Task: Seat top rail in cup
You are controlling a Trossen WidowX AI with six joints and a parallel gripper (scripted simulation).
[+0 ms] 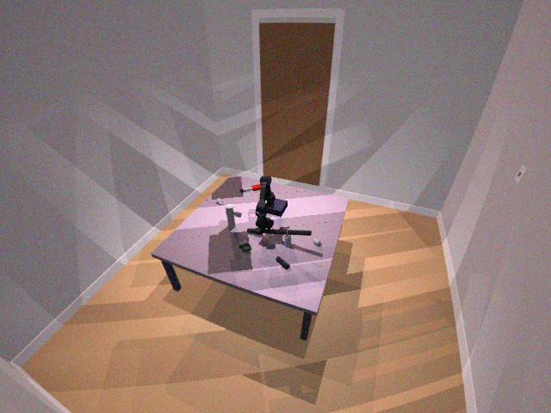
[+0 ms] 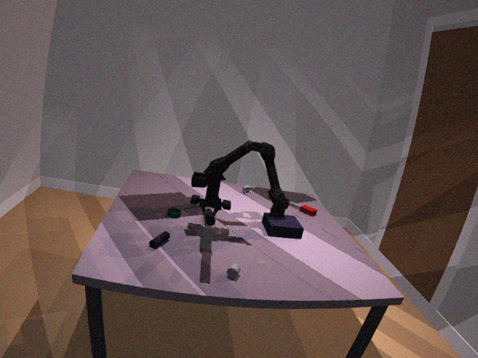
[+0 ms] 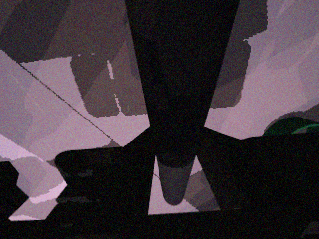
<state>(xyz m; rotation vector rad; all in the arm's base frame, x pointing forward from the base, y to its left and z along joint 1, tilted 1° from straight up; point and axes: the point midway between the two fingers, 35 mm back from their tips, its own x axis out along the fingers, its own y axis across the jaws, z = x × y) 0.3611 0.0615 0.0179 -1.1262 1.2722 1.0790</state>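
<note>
The dark top rail [image 1: 294,231] [image 3: 179,75] lies level above the table and passes through the loop cap on a short grey post [image 1: 287,240]. The big grey post [image 1: 230,218] stands to the left, with its rail-end cup [image 1: 238,214] near the top; the rail's near end stops short of it. My gripper [image 1: 263,229] [image 2: 209,212] [image 3: 171,127] points down over the rail's left part. In the wrist view both dark fingers press against the rail's sides. In the exterior view the rail shows end-on [image 2: 209,219] and the big post is hidden.
A green ring [image 1: 244,246] [image 2: 173,212] [image 3: 291,126], a dark cylinder [image 1: 281,262] [image 2: 159,239] and a pale small cylinder [image 1: 316,241] [image 2: 233,271] lie on the table. A red-handled tool [image 1: 256,187] [image 2: 308,209] lies behind the arm's dark blue base [image 1: 279,206] [image 2: 282,225].
</note>
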